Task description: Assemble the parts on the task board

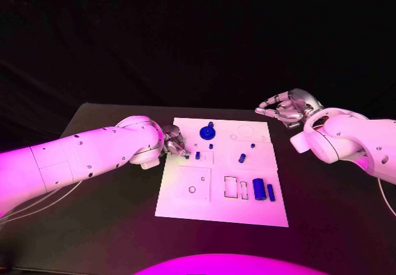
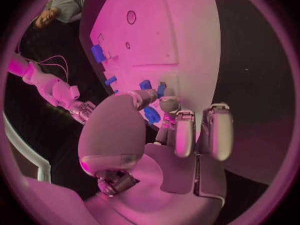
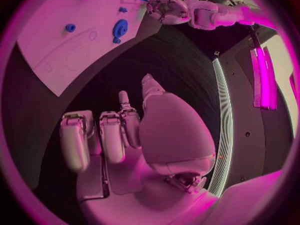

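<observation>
A: Where's your task board point(image 1: 221, 209)?

B: It lies flat in the middle of the black surface point(image 1: 330, 217), between your two arms. A round blue part point(image 1: 207, 133) sits near its far edge, a few small blue parts point(image 1: 242, 158) lie around its middle, and two blue cylinders point(image 1: 265, 189) lie side by side toward its right edge, next to some rectangular outlines.

A: And your left robot hand point(image 1: 173, 141)?

B: It's at the board's left edge, toward the far end. In your left wrist view the fingers point(image 2: 177, 130) reach out over the white plate, close to the small blue pieces there. I can't tell whether they're pinching one or only touching it.

A: The right robot hand point(image 1: 286, 107)?

B: Off the board, above the dark surface just beyond its far right corner. Its fingers point(image 3: 112, 135) are curled inward, and you can see nothing in them.
</observation>
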Tool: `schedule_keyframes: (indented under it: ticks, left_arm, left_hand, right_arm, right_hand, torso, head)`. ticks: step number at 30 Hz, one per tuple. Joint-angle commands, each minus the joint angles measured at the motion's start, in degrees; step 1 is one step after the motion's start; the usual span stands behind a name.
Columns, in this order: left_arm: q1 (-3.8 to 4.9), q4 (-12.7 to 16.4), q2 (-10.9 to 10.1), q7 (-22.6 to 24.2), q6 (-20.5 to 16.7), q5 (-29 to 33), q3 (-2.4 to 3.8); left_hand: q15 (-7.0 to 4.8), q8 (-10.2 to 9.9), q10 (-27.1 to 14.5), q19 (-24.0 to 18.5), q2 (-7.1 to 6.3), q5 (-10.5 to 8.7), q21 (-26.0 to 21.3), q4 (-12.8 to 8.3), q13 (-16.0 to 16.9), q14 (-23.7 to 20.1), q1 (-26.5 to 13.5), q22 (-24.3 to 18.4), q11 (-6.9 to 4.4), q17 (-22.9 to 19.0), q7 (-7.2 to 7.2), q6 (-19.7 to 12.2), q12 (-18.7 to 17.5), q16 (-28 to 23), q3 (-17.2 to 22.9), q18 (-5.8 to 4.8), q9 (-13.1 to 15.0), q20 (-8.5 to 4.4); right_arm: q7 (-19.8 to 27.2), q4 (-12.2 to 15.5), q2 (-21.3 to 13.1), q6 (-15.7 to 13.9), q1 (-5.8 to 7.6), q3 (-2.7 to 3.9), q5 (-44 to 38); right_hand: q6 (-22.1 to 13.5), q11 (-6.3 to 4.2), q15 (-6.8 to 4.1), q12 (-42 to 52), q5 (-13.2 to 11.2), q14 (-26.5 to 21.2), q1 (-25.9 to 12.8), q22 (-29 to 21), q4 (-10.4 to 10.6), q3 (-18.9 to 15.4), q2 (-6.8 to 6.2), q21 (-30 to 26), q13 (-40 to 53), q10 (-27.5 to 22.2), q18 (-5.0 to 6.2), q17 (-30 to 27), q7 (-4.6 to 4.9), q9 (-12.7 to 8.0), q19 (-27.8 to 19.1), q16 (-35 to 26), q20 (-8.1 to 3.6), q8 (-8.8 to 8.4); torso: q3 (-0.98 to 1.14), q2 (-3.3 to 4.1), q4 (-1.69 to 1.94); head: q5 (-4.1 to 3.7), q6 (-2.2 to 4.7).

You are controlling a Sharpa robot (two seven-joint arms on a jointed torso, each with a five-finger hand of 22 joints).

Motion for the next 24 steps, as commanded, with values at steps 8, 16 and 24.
schedule_keyframes:
  ticks: [8,16,24]
  left_arm:
    - [-0.09,0.14,0.22,0.01,2.19,-0.27,-0.10]
    - [-0.09,0.05,0.29,0.03,2.66,-0.27,-0.11]
    - [-0.09,0.02,0.37,0.00,2.88,-0.26,-0.11]
  left_hand:
    - [-0.55,0.20,0.20,0.41,0.60,0.01,0.32,-6.21,0.07,5.83,0.07,6.11,-0.41,14.61,-0.97,1.38,-0.23,0.33,6.50,-0.35,1.80,0.06]
    - [-0.55,0.21,0.22,0.43,0.57,-0.03,0.33,-6.26,0.04,5.84,0.06,6.14,-0.41,14.66,-0.98,1.38,-0.24,0.36,6.53,-0.36,1.78,0.06]
    - [-0.55,0.22,0.19,0.43,0.56,-0.06,0.33,-6.29,-0.08,5.86,0.04,6.14,-0.41,14.72,-0.98,1.38,-0.30,0.39,6.57,-0.36,1.77,0.06]
  right_arm:
    - [0.41,-0.05,0.09,0.92,-0.08,0.01,-0.39]
    - [0.42,-0.11,0.14,0.91,-0.11,0.01,-0.39]
    - [0.44,-0.11,0.15,0.92,-0.12,0.01,-0.39]
  right_hand:
    - [-0.36,-0.20,-0.32,-0.19,0.30,4.34,-0.23,13.14,-0.08,0.04,0.20,-0.18,6.90,-0.03,-0.05,8.73,-0.20,-0.08,4.49,-0.21,-0.43,0.28]
    - [-0.36,-0.20,-0.32,-0.19,0.30,4.34,-0.23,13.14,-0.08,0.04,0.20,-0.18,6.90,-0.03,-0.05,8.73,-0.20,-0.08,4.49,-0.21,-0.43,0.28]
    - [-0.36,-0.21,-0.34,-0.17,0.35,4.32,-0.41,13.13,-0.05,-0.03,0.18,-0.21,6.90,0.00,-0.05,8.62,-0.21,-0.08,4.48,-0.26,-0.44,0.34]
  torso:
    - [-0.03,0.02,0.04]
    - [0.01,0.00,0.03]
    - [0.03,0.04,-0.01]
  head:
    - [-0.20,0.34]
    - [-0.01,0.08]
    - [0.02,0.22]
